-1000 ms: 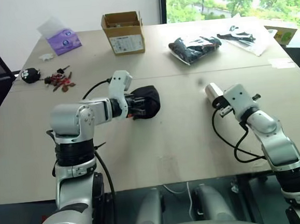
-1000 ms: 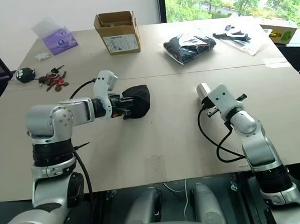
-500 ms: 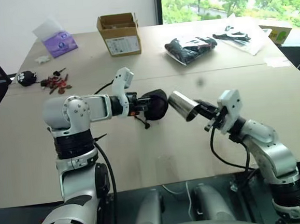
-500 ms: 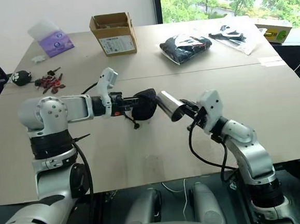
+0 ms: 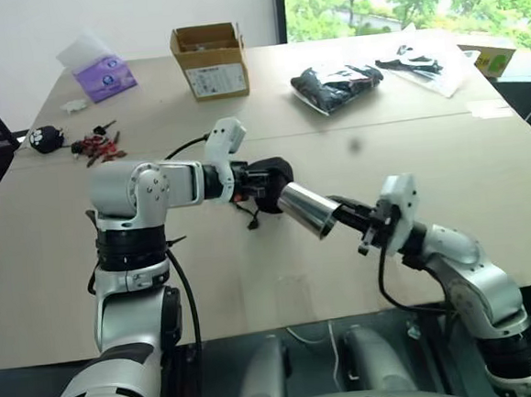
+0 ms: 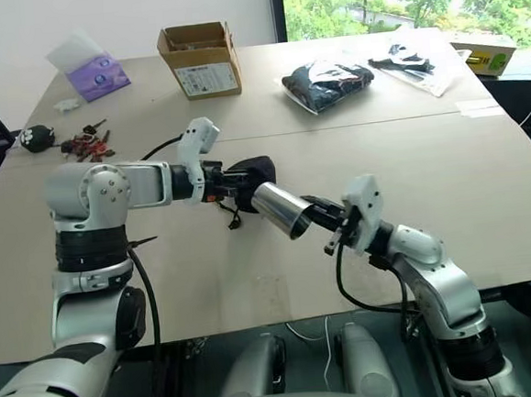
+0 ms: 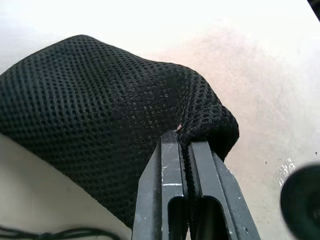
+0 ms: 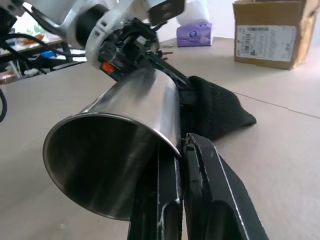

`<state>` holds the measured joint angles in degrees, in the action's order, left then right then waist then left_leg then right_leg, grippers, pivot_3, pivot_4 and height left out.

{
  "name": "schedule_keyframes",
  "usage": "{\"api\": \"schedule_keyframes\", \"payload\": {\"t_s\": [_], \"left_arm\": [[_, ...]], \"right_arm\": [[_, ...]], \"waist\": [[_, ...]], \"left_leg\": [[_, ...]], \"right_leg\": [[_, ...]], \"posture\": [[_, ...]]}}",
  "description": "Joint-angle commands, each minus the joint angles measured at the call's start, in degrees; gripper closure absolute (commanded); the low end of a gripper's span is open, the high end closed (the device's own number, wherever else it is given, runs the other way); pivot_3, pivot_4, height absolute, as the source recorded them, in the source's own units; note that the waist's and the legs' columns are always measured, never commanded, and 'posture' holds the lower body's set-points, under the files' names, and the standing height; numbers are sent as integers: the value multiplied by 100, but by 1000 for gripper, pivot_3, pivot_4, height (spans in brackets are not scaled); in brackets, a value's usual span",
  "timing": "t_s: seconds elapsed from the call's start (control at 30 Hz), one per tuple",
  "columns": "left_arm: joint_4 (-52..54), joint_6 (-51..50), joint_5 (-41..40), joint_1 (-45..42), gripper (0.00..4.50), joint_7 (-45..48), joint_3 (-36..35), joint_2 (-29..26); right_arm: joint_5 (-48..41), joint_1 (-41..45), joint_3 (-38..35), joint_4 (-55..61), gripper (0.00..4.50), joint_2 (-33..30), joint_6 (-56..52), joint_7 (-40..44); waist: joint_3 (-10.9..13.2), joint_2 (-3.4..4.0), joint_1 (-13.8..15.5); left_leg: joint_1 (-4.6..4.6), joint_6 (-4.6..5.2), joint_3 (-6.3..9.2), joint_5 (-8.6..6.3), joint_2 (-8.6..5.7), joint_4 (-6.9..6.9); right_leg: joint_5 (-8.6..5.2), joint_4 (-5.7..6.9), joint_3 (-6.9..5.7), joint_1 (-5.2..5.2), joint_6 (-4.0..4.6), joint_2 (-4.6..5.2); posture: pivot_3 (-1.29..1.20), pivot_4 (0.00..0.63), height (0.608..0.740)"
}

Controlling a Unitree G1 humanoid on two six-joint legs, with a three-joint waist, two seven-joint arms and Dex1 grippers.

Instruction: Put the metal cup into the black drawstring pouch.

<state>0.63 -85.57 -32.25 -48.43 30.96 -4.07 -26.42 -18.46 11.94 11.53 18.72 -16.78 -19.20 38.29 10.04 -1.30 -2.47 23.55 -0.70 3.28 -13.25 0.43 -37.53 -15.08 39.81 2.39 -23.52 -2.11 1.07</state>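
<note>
The black drawstring pouch (image 5: pixel 269 176) is a soft mesh bag held just above the table near its middle. My left gripper (image 5: pixel 251 183) is shut on its fabric edge, and the wrist view shows the cloth pinched between the fingers (image 7: pixel 170 165). The metal cup (image 5: pixel 305 209), a shiny steel tumbler, lies nearly level in the air to the right of the pouch. Its closed end is right beside the pouch and its open mouth faces back along my right arm. My right gripper (image 5: pixel 341 214) is shut on the cup's rim (image 8: pixel 172 145). The pouch's mouth is hidden.
A cardboard box (image 5: pixel 210 58) and a purple tissue pack (image 5: pixel 104 76) stand at the far side. A clear bag of black items (image 5: pixel 339 84) and another plastic bag (image 5: pixel 420 62) lie at the far right. Keys (image 5: pixel 96 144) lie far left.
My right gripper has carried the cup left and toward me, turning it from upright to nearly level until its closed end reached the pouch. The left gripper, still on the pouch, shifted slightly right.
</note>
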Motion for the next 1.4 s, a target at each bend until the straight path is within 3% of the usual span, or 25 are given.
{"api": "schedule_keyframes", "payload": {"t_s": [0.03, 0.37, 0.67, 0.73, 0.87, 1.03, 1.2, 1.4], "left_arm": [[513, 204, -35, 98, 4500, -5, 140, -87], [1169, 126, -171, 528, 4500, -19, 195, -246], [1664, 132, -372, 798, 4500, -17, 137, -138], [1787, 208, -404, 840, 4500, -26, 73, -64], [2196, 250, -562, 1031, 4500, -129, -139, 250], [2965, 895, -540, 1497, 4500, -345, -147, 601], [3197, 641, -983, 1500, 4500, -501, -549, 1124], [3258, 360, -1340, 1344, 4500, -700, -1026, 1798]], "right_arm": [[472, 356, 169, -622, 4465, 176, 398, -237], [1194, 764, 166, -1520, 4465, 334, 436, -787], [1270, 1404, 261, -2619, 4465, 1153, 728, -913], [1654, 1625, 472, -3028, 4465, 1166, 1028, -991], [1853, 2020, 663, -3774, 4465, 1452, 1462, -974], [686, 2458, -170, -4405, 4465, 2366, 778, -746], [548, 2875, -473, -4796, 4465, 2636, 723, -804], [2263, 3543, 414, -5704, 4465, 2163, 2480, -1441]], "waist": [[0, -1, 9], [1, -1, 10], [1, -1, 10], [1, -1, 10], [1, -1, -2], [2, -3, -8], [2, -2, 41], [2, -3, -5]], "left_leg": [[0, -1, 0, 0, 1, 0], [15, -22, 1, 13, -2, 2], [13, -22, 0, 13, -1, 5], [12, -22, 0, 13, -1, 5], [9, -24, -4, 14, -1, 6], [9, -26, -4, 15, 12, 11], [13, -7, 7, 4, 5, 10], [12, -8, 5, 4, -6, 10]], "right_leg": [[0, -1, -1, 0, 0, 0], [0, -6, 0, -12, 0, 9], [0, -4, 1, -12, 1, 7], [0, -5, 1, -12, 1, 7], [0, -5, 5, -12, 1, 6], [1, -6, 7, -12, 2, 7], [1, -6, -5, -11, 2, 13], [1, -6, -6, -12, 2, 12]], "posture": [[0, 150, 740], [0, 150, 740], [0, 150, 740], [0, 150, 740], [0, 150, 740], [0, 150, 740], [0, 150, 740], [0, 150, 740]]}}
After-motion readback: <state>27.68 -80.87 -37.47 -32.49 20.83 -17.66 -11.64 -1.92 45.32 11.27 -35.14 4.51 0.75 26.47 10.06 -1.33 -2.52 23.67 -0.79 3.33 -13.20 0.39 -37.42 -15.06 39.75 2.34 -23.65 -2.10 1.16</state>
